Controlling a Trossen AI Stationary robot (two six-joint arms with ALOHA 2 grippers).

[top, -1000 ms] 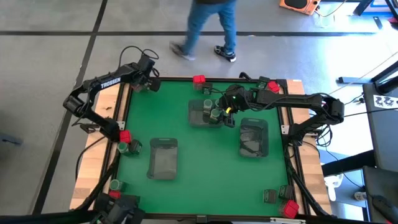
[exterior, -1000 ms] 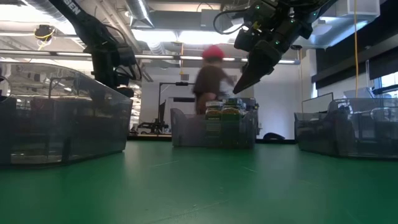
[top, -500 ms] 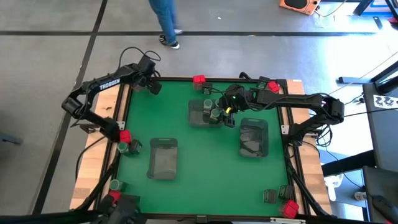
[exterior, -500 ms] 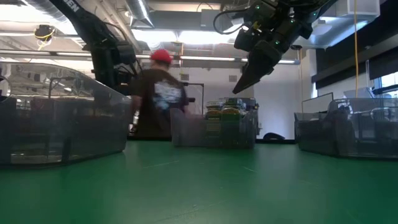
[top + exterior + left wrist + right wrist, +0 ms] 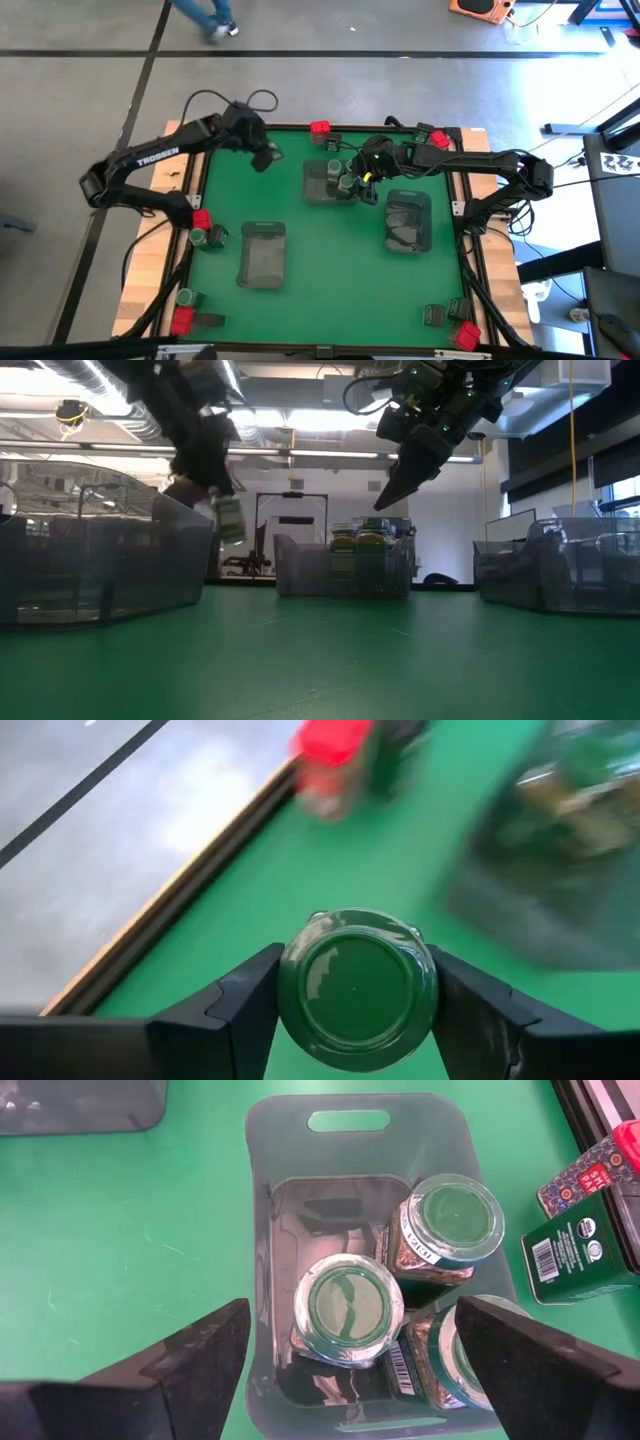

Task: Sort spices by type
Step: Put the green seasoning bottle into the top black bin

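a jar [image 5: 356,988] with a dark green lid sits clamped between the left gripper [image 5: 350,1005] fingers, carried in the air over the far left part of the green worktop [image 5: 330,280], near the far edge. in the low view it hangs blurred beside the left tray [image 5: 95,560]. the left arm's link reads "trossen".

the right gripper [image 5: 362,183] hovers above the middle tray [image 5: 290,1200], its fingers spread wide and holding nothing. three jars [image 5: 352,1308] stand in that tray, crowded toward one end, with the end by the handle slot bare. their side labels are too small to read. just outside the tray lie a dark green tin [image 5: 568,1248] with a barcode and a round seal, and a box [image 5: 590,1170] with red and dark printing, its lettering unclear.

more spices line the worktop's rim: a red box [image 5: 319,128] at the far edge, a red box [image 5: 201,219] and jar [image 5: 198,237] at the left edge, others at the near corners. the green middle between the trays is open.
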